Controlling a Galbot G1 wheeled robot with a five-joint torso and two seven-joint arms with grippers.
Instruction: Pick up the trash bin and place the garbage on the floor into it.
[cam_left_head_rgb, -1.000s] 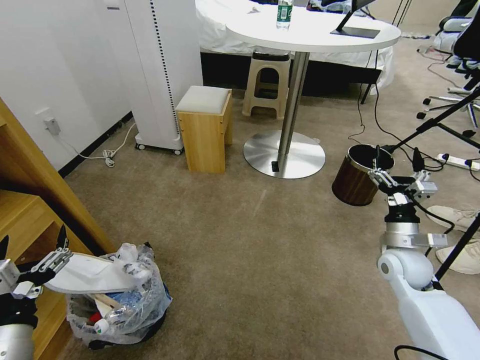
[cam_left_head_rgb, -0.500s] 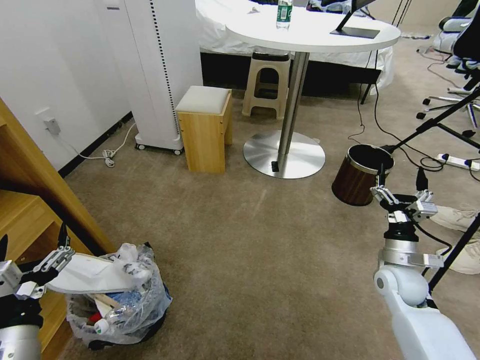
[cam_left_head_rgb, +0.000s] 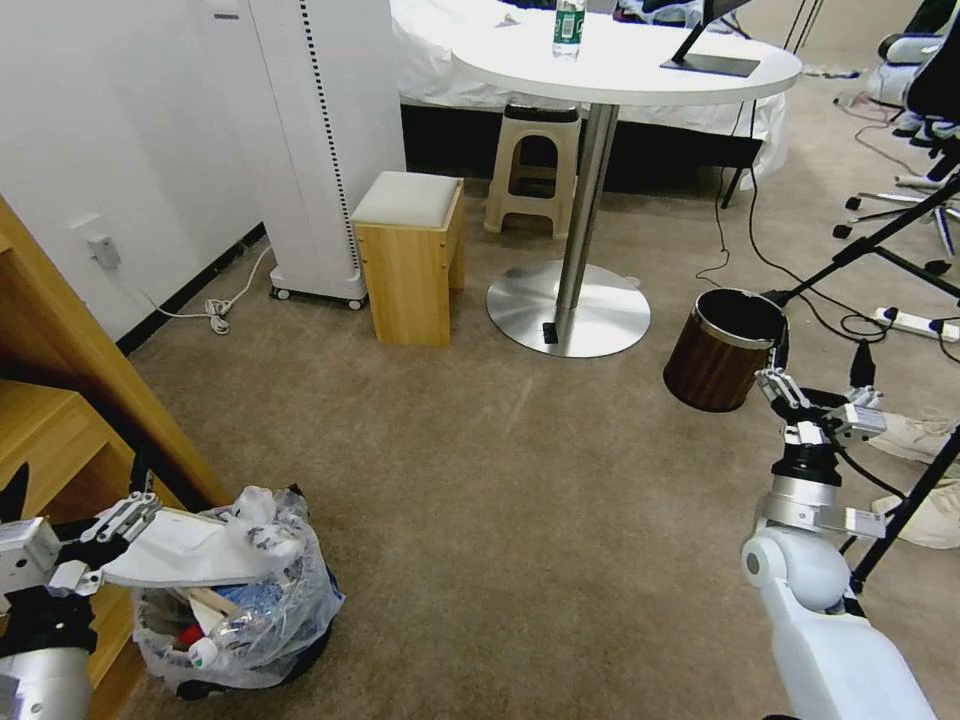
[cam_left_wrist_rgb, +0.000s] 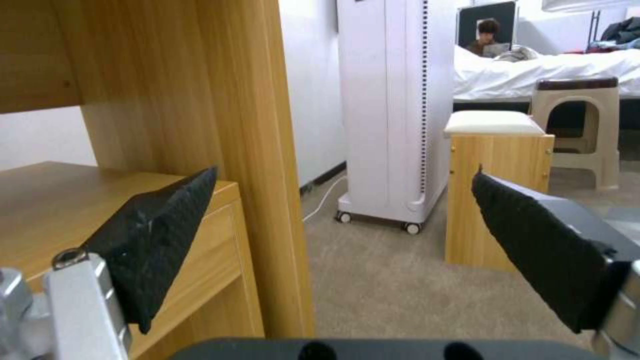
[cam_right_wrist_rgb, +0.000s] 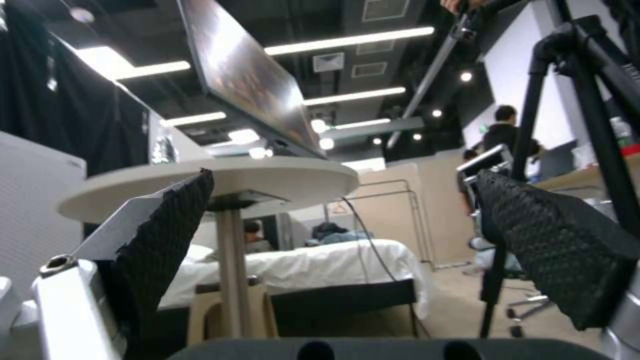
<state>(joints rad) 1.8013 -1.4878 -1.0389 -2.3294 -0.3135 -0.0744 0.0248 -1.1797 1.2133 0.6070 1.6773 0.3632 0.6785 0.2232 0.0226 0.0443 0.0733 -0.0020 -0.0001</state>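
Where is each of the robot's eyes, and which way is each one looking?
Head view: high on the head, looking forward and down at the floor, trash bin and round table; both arms show, left pincer and right pincer.
Left wrist view: low beside the wooden shelf, facing the stool; open left pincer.
Right wrist view: low, tilted up under the round table; open right pincer.
Shared: head and left wrist views both show the stool.
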